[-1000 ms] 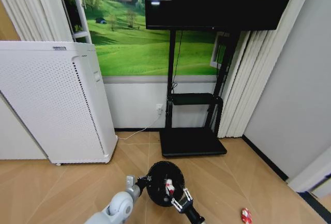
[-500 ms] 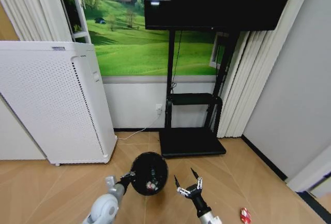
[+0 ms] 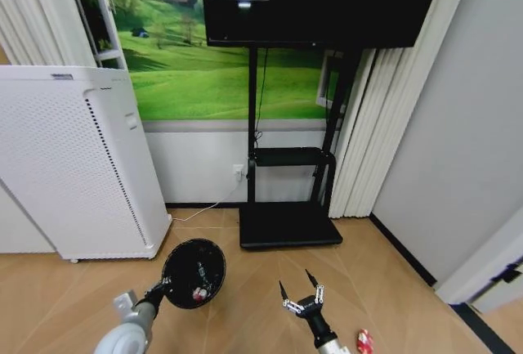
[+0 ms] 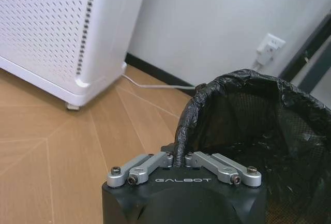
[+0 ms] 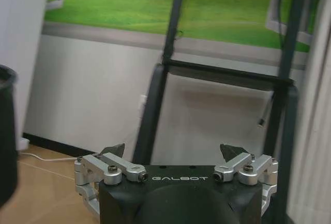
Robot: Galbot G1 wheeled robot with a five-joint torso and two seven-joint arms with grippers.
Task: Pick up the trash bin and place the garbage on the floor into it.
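Note:
The black trash bin (image 3: 194,272) hangs tilted above the floor (image 3: 245,313), its mouth turned toward the head camera. My left gripper (image 3: 154,294) is shut on its lined rim; the left wrist view shows the gripper (image 4: 178,157) pinching the bag liner at the bin (image 4: 248,120) edge. A red-and-white piece of garbage (image 3: 198,293) lies inside the bin. To the bin's right my right gripper (image 3: 301,290) is open and holds nothing; it is seen again (image 5: 173,150) with its fingers spread wide. Another red-and-white piece of garbage (image 3: 364,340) lies on the floor at the lower right.
A tall white perforated appliance (image 3: 73,166) stands at the left, with a cable running to a wall outlet (image 3: 238,171). A black TV stand base (image 3: 286,227) sits against the wall ahead. Curtains (image 3: 359,141) and a grey wall (image 3: 441,166) close in the right side.
The right gripper has come off the bin and opened, leaving a red-and-white item inside. The left arm carried the bin to the left. The whole view has shifted.

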